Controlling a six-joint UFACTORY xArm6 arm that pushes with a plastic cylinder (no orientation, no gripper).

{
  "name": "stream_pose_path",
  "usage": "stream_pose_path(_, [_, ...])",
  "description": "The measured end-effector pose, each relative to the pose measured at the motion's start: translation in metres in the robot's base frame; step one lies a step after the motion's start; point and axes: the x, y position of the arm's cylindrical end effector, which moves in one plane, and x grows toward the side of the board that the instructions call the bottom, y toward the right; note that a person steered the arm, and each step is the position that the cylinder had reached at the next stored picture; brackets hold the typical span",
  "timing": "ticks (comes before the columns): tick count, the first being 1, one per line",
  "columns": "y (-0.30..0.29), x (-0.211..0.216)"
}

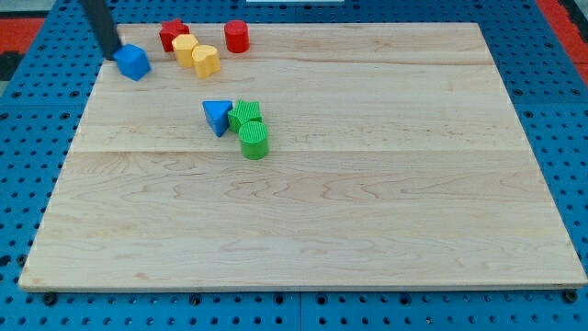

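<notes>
My tip (112,55) sits in the upper left of the frame, at the left edge of the wooden desk (367,221). No pincer on this arm, just a straight dark rod, so there is no clenched or released state to report. The tip is touching or just beside the left side of the blue block (135,62), a chunky angular shape; contact can't be told for sure.

To the right of the blue block, near the top edge, is a cluster: red block (172,34), angular, exact shape unclear, with two yellow blocks just right of it, yellow block one (186,49) and yellow block two (206,60), touching each other. Red cylinder (236,36) stands slightly apart to their right.

Lower, left of centre: blue triangle (217,116) touching the green block (245,115), with a green cylinder (254,141) pressed against it below.

Blue pegboard (551,110) surrounds the desk.
</notes>
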Motion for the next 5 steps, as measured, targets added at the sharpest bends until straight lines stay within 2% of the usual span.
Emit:
stream_pose_path(1, [0.032,0.037])
stream_pose_path(2, [0.04,0.052])
stream_pose_path(5, [0.036,0.052])
